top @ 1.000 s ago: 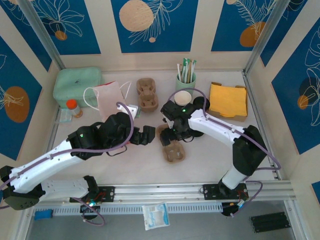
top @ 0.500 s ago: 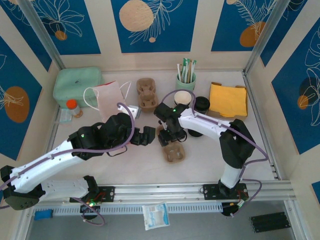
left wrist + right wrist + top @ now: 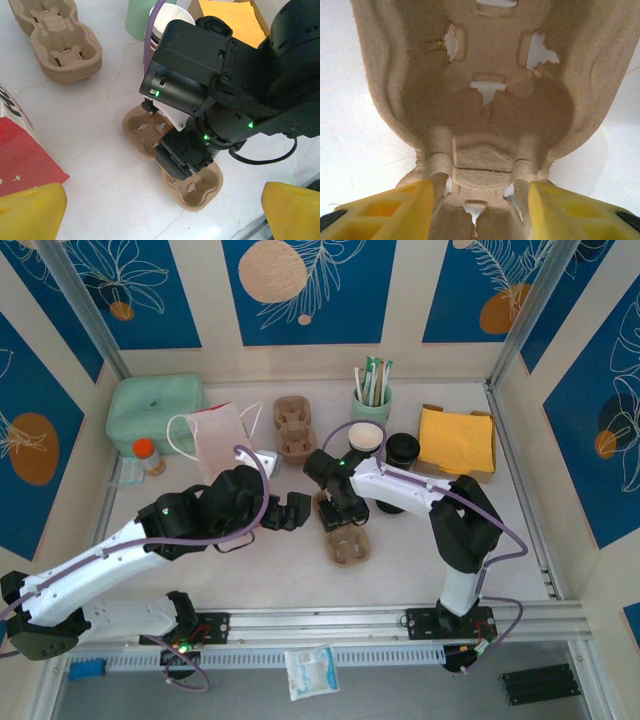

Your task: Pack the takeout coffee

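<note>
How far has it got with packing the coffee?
Early days. Nothing looks packed: the paper bag sits apart on the left, and the visible wells of the loose cup carrier hold no cup. In hand: the right gripper straddles that carrier's narrow middle; whether it grips yet is unclear. The left gripper hangs open beside it. Left: all the loading and bagging.

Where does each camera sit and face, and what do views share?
Top external: above and behind the bases, facing down on the table; both arms show.
Left wrist: on the left arm, facing the right arm; left pincer fingertips at bottom corners.
Right wrist: facing down, close; right pincer straddles the cup carrier.
Shared: the cup carrier.
</note>
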Motion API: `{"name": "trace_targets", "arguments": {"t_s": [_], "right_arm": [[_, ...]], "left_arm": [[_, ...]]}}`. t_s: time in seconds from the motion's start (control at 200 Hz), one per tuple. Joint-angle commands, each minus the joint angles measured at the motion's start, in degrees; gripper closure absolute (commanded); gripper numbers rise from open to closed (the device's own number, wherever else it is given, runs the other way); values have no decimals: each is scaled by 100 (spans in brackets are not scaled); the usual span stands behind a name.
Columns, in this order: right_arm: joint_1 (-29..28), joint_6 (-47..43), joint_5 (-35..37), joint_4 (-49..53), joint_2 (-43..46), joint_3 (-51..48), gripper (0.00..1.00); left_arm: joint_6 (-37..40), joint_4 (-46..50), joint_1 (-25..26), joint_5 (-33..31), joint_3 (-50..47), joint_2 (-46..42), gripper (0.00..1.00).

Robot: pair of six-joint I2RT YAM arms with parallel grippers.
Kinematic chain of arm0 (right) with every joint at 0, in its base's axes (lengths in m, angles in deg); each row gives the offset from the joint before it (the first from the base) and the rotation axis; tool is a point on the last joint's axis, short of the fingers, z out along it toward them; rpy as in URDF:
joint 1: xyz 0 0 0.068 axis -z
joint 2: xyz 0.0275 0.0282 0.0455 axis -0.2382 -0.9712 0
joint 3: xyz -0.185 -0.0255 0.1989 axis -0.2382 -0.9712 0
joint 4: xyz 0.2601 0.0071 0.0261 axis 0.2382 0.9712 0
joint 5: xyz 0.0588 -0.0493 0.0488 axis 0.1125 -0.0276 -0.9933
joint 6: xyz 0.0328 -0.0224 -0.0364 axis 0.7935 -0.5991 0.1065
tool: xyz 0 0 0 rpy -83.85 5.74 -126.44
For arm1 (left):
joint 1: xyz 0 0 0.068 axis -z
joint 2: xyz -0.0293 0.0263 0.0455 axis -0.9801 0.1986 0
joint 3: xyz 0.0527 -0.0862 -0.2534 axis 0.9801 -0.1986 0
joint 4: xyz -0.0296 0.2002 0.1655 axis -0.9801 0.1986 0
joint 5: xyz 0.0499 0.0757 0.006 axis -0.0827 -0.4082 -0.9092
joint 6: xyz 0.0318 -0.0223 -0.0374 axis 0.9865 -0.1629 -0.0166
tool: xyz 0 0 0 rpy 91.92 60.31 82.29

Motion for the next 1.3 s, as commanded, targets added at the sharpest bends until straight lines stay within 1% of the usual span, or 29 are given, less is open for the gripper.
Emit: {"name": "trace_targets", "arguments": {"t_s": [0.0, 0.395, 0.595, 0.925, 1.0, 1.105, 1.295], "right_arm": [[-61, 181, 31, 36, -80, 36, 47], [-58, 230, 85, -43, -211, -23, 48], [-52, 247, 99, -112, -261, -106, 51], [-24, 256, 156, -202, -359, -248, 53], [-18, 257, 181, -218, -363, -259, 55], [-24, 256, 194, -217, -359, -260, 56], [-24, 260, 224, -175, -292, -244, 62]], "left_arm": [[18, -19, -43, 17, 21, -68, 1], [6, -19, -41, 18, 41, -64, 1], [13, -18, -41, 19, 52, -68, 1], [5, -2, -41, 30, 71, -51, 1], [-1, -13, -41, 34, 74, -47, 1], [-11, -23, -41, 38, 76, -43, 1], [-3, -19, -41, 58, 116, -23, 1]]}}
